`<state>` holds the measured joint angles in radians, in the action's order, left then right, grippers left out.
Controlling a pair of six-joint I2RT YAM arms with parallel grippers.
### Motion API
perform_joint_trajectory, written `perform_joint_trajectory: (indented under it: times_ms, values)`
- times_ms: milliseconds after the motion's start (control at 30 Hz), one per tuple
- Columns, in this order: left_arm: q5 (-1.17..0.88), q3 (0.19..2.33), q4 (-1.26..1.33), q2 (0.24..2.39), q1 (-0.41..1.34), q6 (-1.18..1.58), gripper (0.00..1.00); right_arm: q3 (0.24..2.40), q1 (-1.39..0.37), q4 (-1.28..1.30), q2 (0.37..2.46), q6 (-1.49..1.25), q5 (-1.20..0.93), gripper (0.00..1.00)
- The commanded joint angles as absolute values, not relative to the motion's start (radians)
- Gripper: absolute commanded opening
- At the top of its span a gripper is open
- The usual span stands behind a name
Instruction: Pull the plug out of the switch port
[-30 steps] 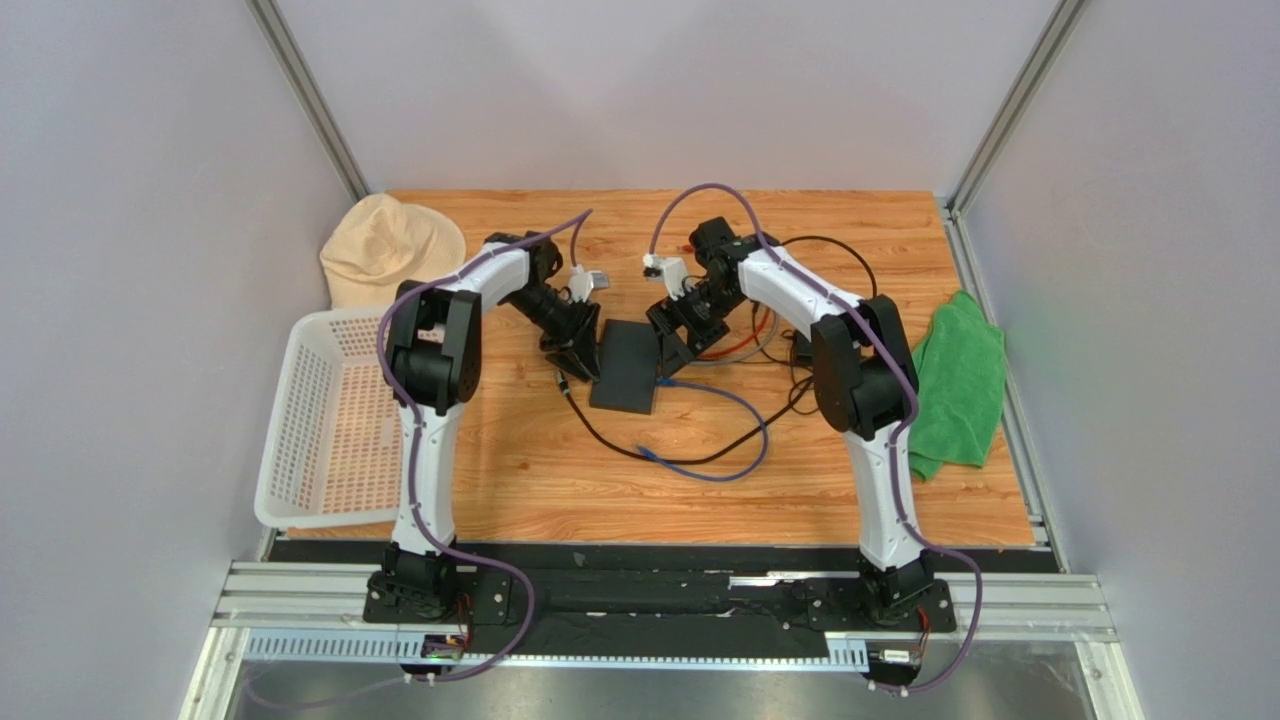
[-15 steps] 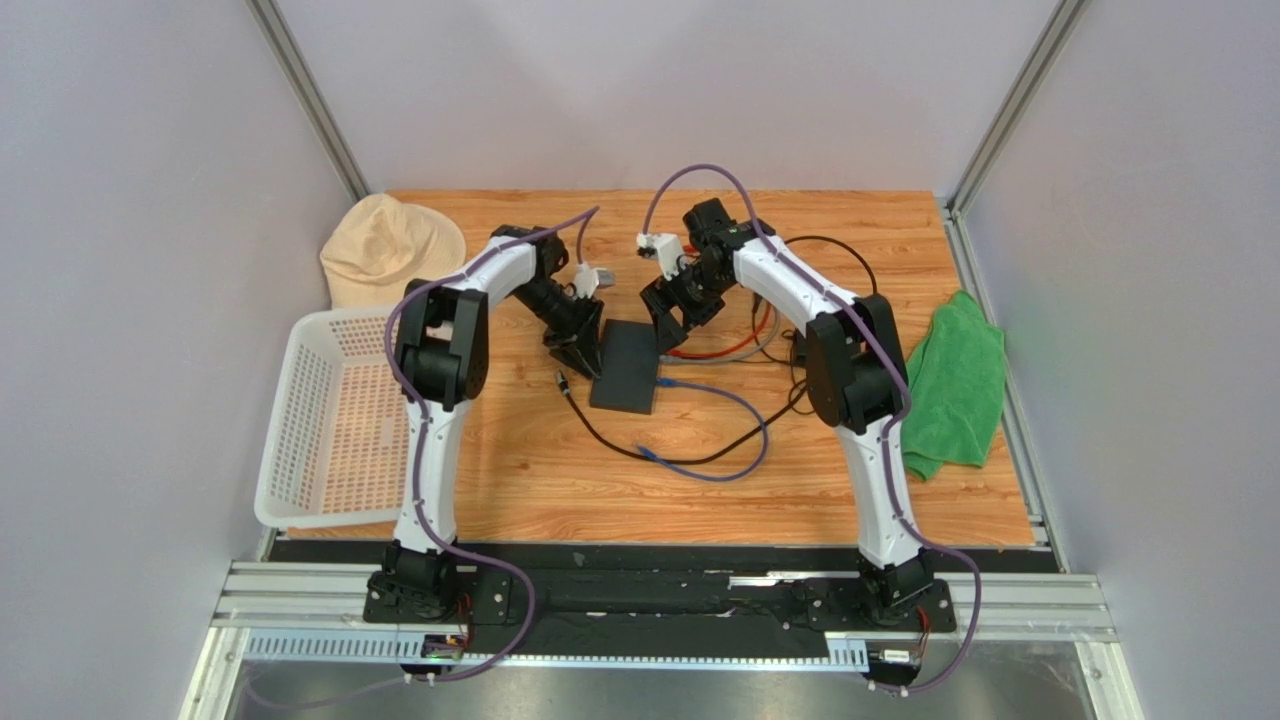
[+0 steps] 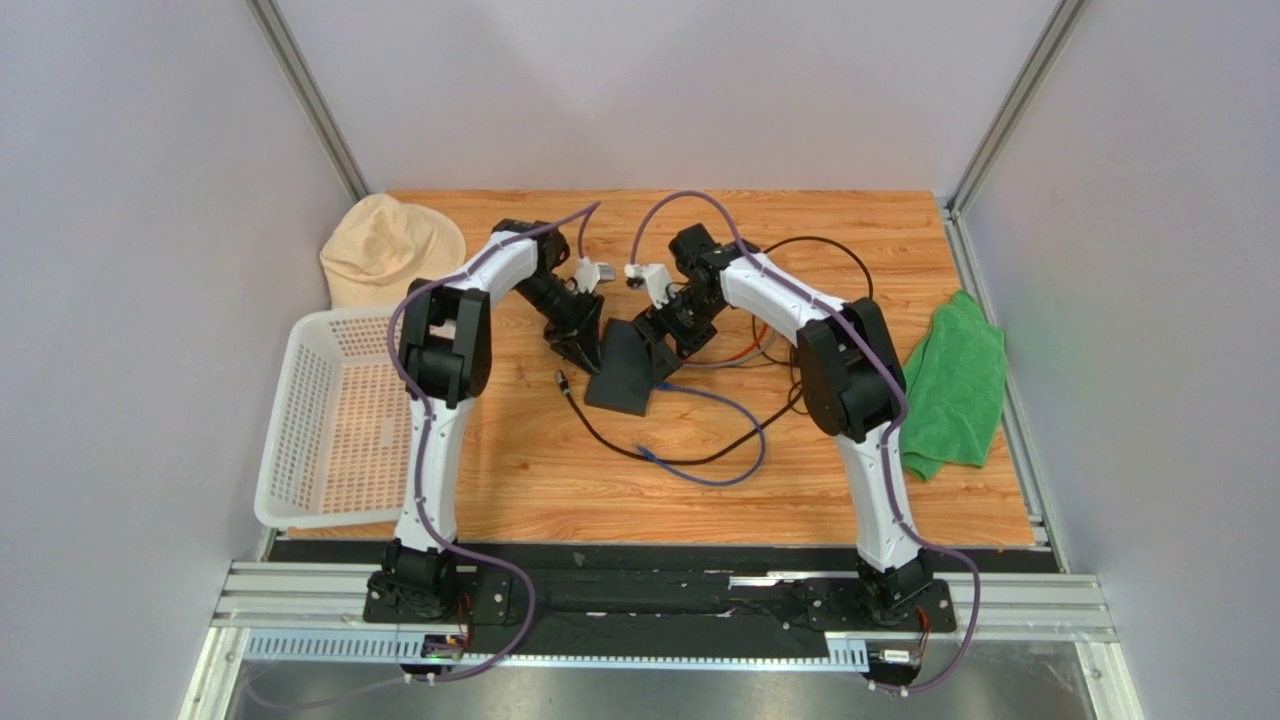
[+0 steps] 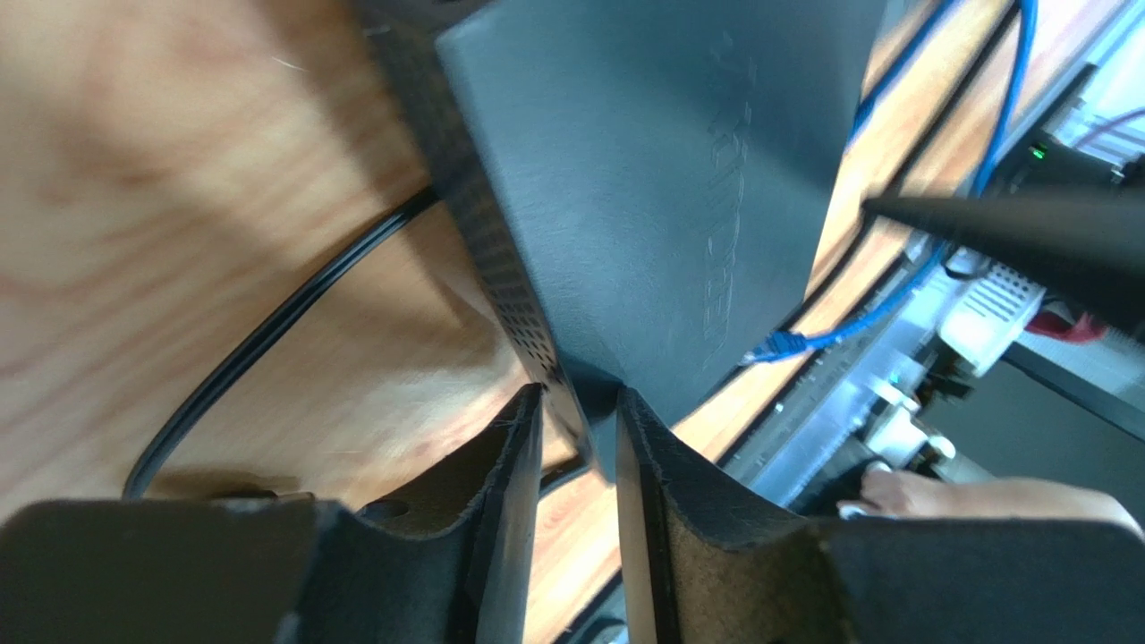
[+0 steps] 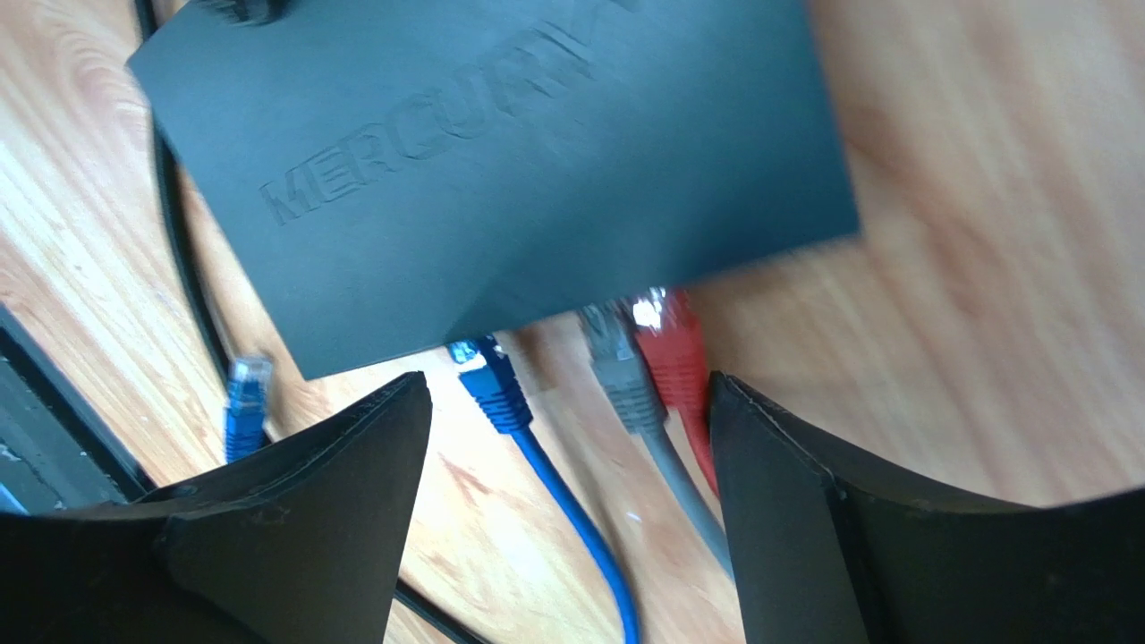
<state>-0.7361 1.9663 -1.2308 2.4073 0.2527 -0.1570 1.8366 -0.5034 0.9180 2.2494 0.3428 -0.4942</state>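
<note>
The switch (image 3: 621, 375) is a flat black box on the wood; in the right wrist view its lid (image 5: 497, 148) fills the top. The blue plug (image 5: 495, 389) sits in the switch's near edge, the port itself hidden under the lid's rim. Its blue cable (image 5: 578, 523) runs down between my fingers. My right gripper (image 5: 565, 383) stands open, straddling the blue plug and the grey (image 5: 618, 362) and red (image 5: 672, 352) plugs beside it, touching none. My left gripper (image 4: 581, 443) is shut on a corner of the switch (image 4: 645, 175).
A loose blue plug end (image 5: 246, 396) lies in front of the switch. A black cable (image 3: 601, 428) curls in front of the switch. A white basket (image 3: 323, 435) and beige hat (image 3: 388, 248) are at the left, a green cloth (image 3: 954, 383) at the right.
My right gripper has swung left and down onto the plug side of the switch. My left gripper has narrowed onto the switch's corner, and the switch has turned slightly.
</note>
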Motion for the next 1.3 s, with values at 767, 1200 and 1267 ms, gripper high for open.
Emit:
perform_joint_trajectory:
  times_ms: [767,1200,1267]
  values:
    - [-0.657,1.672,-1.028,2.155,0.298,-0.14,0.0,1.973,-0.357,0.891,2.319,0.114,-0.724,0.72]
    - [-0.525,1.684,-1.055,2.249,0.345,-0.155,0.0,1.962,-0.357,0.851,2.396,0.064,-0.842,0.63]
    - [-0.512,1.69,-1.06,2.25,0.348,-0.156,0.0,1.973,-0.359,0.848,2.411,0.06,-0.854,0.61]
